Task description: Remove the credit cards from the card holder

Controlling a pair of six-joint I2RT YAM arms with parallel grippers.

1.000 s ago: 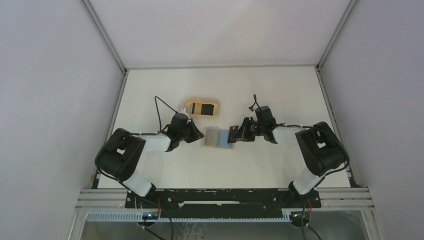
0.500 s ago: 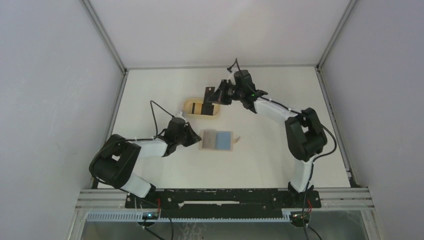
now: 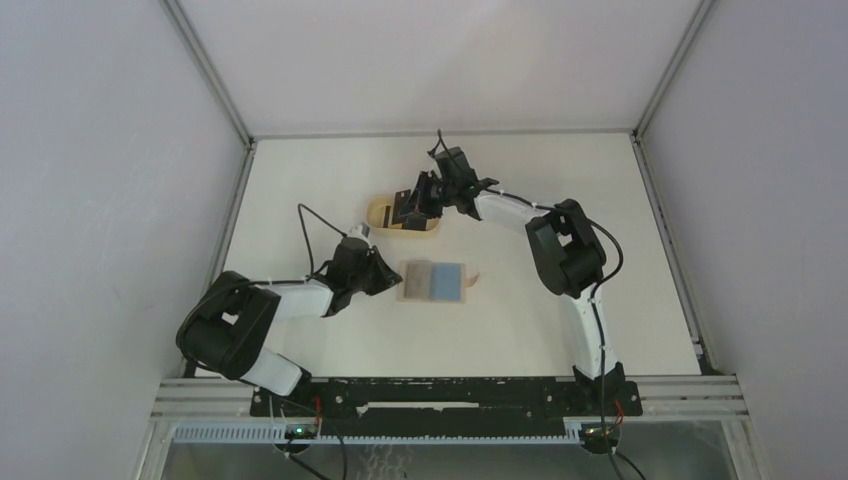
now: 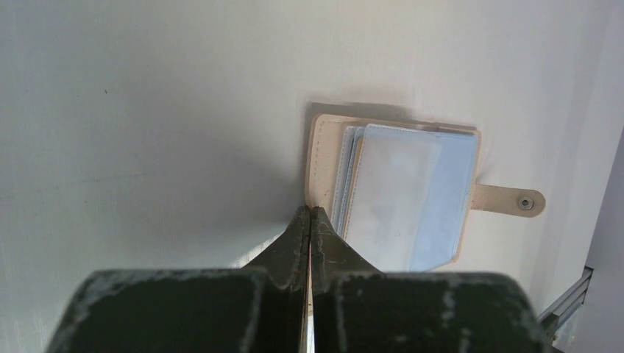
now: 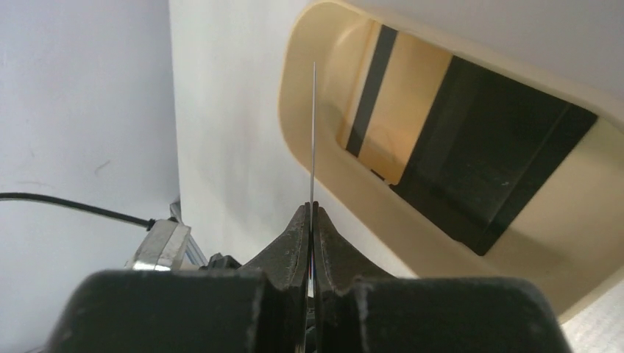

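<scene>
The right end effector [image 5: 312, 209] is clenched on a thin credit card [image 5: 314, 132], which is held edge-on above one rounded end of the oval wooden tray [image 5: 293, 110]. A black card [image 5: 500, 162] and a tan card with a dark stripe [image 5: 390, 125] already lie in the tray. The step in hand is judged to be the deposit of this card. It would best be carried fully inside the rim and tipped toward flat before the grip is released, so that it is not caught on the rim or dropped onto the worktop [image 3: 560, 330]. A low release is advised, so that the cards already there are not disturbed. The card holder [image 3: 435, 281] lies open on the worktop just near of the tray, blue sleeves up, its closure tab [image 4: 508, 200] pointing right. The left end effector [image 4: 310, 213] is clenched on the holder's tan left edge. That contact is best maintained, so the holder is not shifted before any further card is drawn.
</scene>
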